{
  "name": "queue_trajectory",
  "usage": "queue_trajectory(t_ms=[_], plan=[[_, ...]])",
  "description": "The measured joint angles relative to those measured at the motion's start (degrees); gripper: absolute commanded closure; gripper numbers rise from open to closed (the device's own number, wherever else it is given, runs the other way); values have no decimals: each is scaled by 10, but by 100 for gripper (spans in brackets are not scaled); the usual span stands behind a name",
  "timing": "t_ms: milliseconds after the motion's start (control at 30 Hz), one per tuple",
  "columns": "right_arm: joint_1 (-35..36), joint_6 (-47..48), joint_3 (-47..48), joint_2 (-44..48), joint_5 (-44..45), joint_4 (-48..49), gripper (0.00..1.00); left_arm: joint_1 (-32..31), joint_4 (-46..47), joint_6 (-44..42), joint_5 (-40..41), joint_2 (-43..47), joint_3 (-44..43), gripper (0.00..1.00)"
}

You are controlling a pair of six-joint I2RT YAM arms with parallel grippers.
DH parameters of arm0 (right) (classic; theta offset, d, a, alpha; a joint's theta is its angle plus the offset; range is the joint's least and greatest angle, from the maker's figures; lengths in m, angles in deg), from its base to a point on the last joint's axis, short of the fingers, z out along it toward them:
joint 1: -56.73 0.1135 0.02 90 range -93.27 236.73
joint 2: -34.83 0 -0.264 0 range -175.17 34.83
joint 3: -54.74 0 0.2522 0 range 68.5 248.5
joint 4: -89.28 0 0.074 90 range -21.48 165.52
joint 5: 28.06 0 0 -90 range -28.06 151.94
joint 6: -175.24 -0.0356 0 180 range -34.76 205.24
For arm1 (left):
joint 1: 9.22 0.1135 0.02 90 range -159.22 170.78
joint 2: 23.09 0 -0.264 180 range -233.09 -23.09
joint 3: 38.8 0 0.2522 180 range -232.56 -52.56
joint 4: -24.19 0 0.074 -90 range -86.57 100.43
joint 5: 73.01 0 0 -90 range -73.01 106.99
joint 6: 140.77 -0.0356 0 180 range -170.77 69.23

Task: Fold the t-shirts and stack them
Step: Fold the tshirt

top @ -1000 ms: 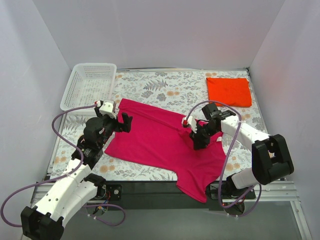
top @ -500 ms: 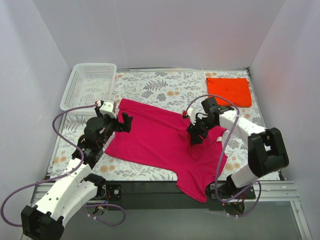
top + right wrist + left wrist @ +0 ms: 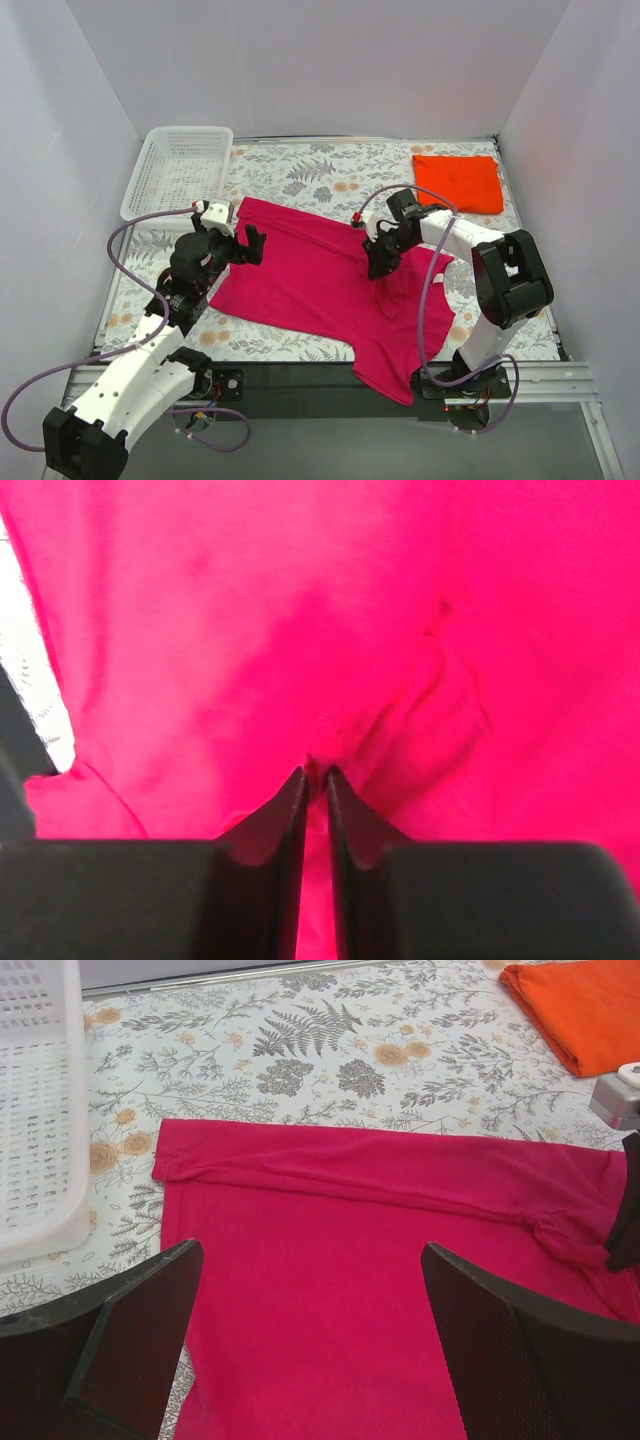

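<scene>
The magenta-pink t-shirt [image 3: 310, 275] lies spread over the middle of the table, one part hanging over the near edge. It fills about half of the left wrist view [image 3: 330, 1260] and most of the right wrist view [image 3: 250, 630]. The orange-red t-shirt [image 3: 459, 182] lies folded at the back right, also in the left wrist view [image 3: 585, 1010]. My right gripper [image 3: 378, 268] is shut on a pinch of the pink shirt's right side, fabric bunched between its tips [image 3: 316, 773]. My left gripper [image 3: 252, 243] is open and empty high above the shirt's left part [image 3: 310, 1250].
A white mesh basket [image 3: 180, 170] stands at the back left, its wall in the left wrist view [image 3: 35, 1110]. The floral tablecloth [image 3: 330, 175] shows behind the shirts. White walls close in on three sides.
My right gripper has drawn left and slightly back with the pinched pink fabric, dragging a fold across the shirt. The left arm has not moved.
</scene>
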Motion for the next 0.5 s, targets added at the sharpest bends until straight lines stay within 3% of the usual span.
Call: queue_trajectory(t_ms=[100, 167, 200, 233, 333, 500], plan=[[19, 9, 0, 2, -5, 0, 95, 0, 0, 0, 0, 0, 0, 16], [31, 14, 0, 5, -10, -3, 95, 0, 0, 0, 0, 0, 0, 16], [38, 20, 0, 7, -14, -6, 91, 0, 0, 0, 0, 0, 0, 16], [43, 25, 0, 8, -20, -10, 77, 0, 0, 0, 0, 0, 0, 16], [64, 50, 0, 8, -39, -31, 61, 0, 0, 0, 0, -2, 0, 16], [75, 78, 0, 11, -45, -59, 54, 0, 0, 0, 0, -3, 0, 16]])
